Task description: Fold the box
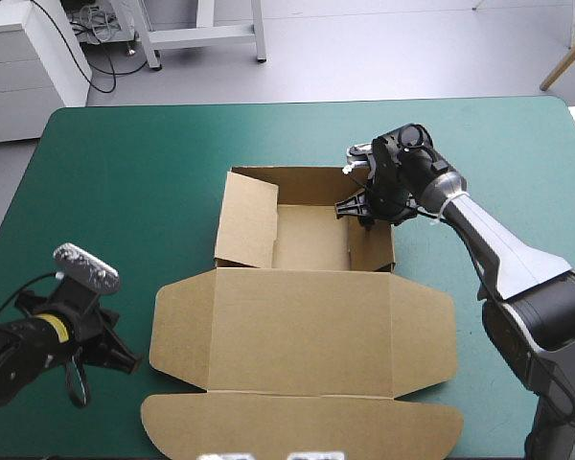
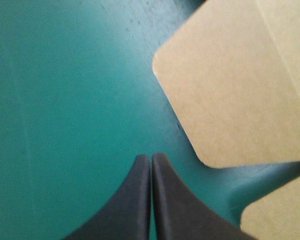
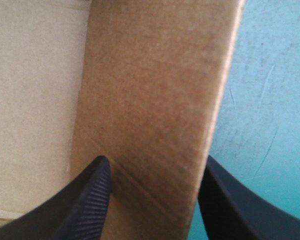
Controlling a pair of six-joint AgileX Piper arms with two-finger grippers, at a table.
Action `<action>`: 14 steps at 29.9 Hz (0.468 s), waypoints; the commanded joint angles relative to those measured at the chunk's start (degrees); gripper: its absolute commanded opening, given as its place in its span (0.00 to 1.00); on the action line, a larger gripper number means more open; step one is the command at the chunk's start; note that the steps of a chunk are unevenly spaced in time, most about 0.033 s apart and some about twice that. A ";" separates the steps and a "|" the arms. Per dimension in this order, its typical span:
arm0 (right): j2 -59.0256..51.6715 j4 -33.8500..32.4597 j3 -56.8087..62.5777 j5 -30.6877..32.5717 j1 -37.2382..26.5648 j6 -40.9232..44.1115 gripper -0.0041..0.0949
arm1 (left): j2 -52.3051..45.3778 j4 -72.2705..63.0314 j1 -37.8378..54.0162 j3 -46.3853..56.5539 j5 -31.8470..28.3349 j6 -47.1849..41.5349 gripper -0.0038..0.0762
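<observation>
Nearest us, the wide flat lid [image 1: 302, 331] of the brown cardboard box [image 1: 311, 287] lies spread on the teal-green table cover [image 1: 125, 172], its round-cornered side flaps out flat. Just off the lid's left flap sits the left gripper [image 2: 151, 161], black fins pressed together into one point, holding nothing, touching no board.

Further in, the shallow open tray [image 1: 311, 240] stands mid-table. Its tall left wall [image 1: 247, 220] is up but leaning in over the floor, not tucked.

And here's the action: the right gripper [image 3: 154, 167] straddles the tray's right wall [image 3: 155, 90]. Its fingers are spread wide, one inside the tray, one outside over the cover, not clamped on the board. I'd call that wall the step in hand.

The danger? Nothing pins this light box down. Push that wall sideways with the jaws so loose and the whole tray could skate across the cover, or the board could crease off its score line. The leaning left wall could flop back too, with the left gripper well apart from it.
</observation>
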 commanded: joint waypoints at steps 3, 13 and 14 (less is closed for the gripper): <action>-2.33 -0.02 -1.31 -0.98 -0.31 0.07 0.53 | -7.90 -0.42 -0.07 9.78 -5.34 -0.28 0.04; -2.33 0.35 -1.31 -1.53 -0.31 0.07 0.38 | -19.18 -0.50 -0.07 19.62 -6.20 -0.87 0.04; -2.33 0.51 -1.31 -1.53 -0.31 0.07 0.35 | -19.87 -0.50 -0.07 19.80 -6.08 -0.87 0.04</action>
